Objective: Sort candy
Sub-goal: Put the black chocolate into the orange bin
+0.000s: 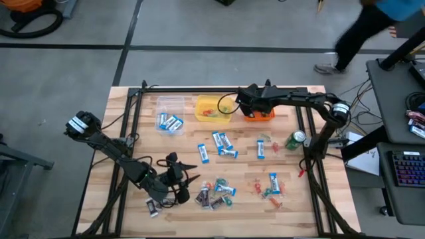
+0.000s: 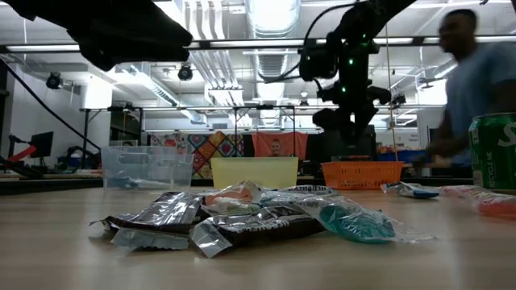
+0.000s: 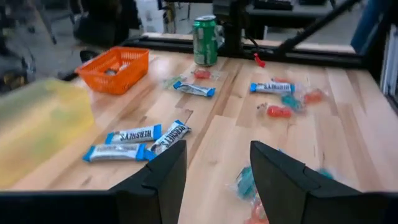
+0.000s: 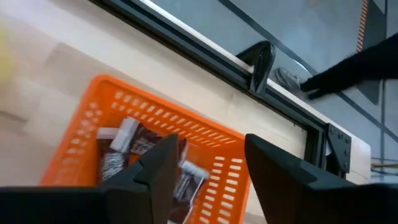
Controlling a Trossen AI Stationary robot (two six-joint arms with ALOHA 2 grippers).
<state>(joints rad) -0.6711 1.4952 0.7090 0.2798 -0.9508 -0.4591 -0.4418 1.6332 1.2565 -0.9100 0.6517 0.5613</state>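
Green can (image 1: 295, 139) beside scattered candy (image 1: 224, 144)

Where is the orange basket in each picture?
High view: orange basket at the table's back edge, under the right gripper.
Low view: middle right, behind the candy pile.
Left wrist view: upper left.
Right wrist view: bottom, brown candies inside.
Shared landmark: green can.

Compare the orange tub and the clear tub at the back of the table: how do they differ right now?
The orange tub is an opaque mesh basket holding dark brown candies; the clear tub is see-through and holds blue-and-white bars. The right gripper hangs open over the orange tub; nothing hangs over the clear one. Both are square and stand in the back row.
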